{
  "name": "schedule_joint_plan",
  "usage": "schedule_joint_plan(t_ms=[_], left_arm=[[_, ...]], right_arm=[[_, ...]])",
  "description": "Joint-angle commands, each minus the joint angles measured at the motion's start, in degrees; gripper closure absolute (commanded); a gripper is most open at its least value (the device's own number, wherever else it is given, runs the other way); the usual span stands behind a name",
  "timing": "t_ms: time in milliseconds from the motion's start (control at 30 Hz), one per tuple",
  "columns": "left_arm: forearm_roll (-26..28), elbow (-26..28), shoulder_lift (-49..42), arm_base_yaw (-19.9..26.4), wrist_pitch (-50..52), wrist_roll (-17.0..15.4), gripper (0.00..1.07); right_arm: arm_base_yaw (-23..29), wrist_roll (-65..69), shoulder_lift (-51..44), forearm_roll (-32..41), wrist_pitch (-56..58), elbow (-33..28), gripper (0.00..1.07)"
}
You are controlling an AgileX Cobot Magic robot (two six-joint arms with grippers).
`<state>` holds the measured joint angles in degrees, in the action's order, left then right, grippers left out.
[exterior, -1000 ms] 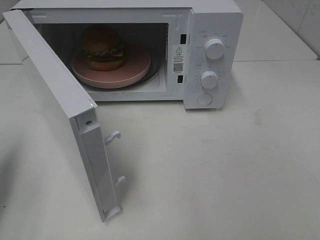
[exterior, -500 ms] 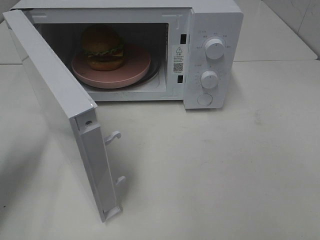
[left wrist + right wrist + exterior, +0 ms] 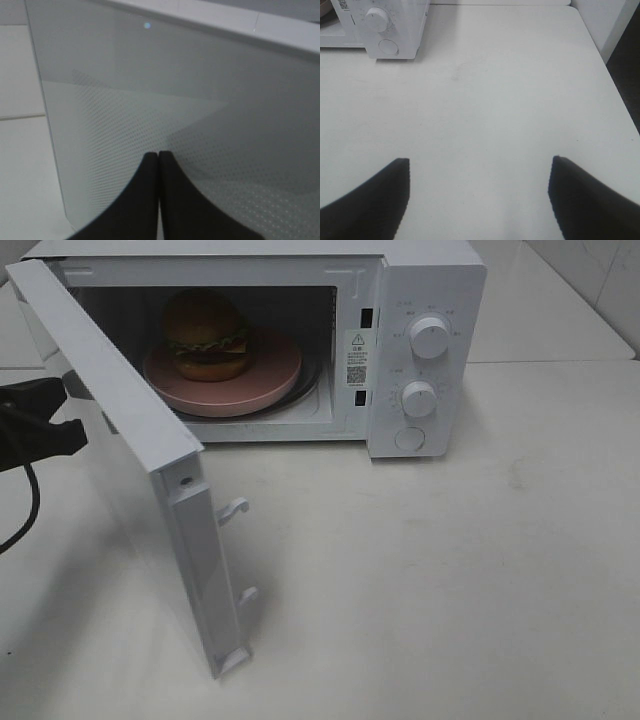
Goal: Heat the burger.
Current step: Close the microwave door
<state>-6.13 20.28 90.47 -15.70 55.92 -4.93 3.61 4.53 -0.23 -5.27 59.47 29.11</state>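
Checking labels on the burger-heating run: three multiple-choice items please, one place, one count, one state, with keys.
1. Where is the golden-brown burger with lettuce and cheese? A. atop the white microwave; B. on the round pink plate inside it; C. in a gripper.
2. How many raised white dial knobs on its panel? A. none; B. two; C. four.
3. The black left gripper is: A. wide open; B. shut on the burger; C. shut, empty, near the open microwave door.
Key: 1 B, it sits on the plate in the cavity. 2 B, one dial above the other. 3 C, its jaws meet before the door's dotted glass.
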Motion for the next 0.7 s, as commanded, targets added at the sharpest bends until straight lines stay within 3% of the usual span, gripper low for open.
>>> schedule_joint_plan(t_ms=[33,400,700], left_arm=[[1.72,1.89,0.40,-2.23,0.97,1.03,1.07],[6.13,9.63,5.33,-9.00,-1.26,1.49,1.07],[20.17,17.65,9.80,-16.39,-7.51,8.77,1.07]], right_arm=[[-0.17,-0.29,-1.49,-0.06,-0.06,0.00,0.32],[-0.17,-0.29,-1.49,-0.06,-0.06,0.00,0.32],[-0.17,-0.29,-1.49,-0.06,-0.06,0.00,0.32]])
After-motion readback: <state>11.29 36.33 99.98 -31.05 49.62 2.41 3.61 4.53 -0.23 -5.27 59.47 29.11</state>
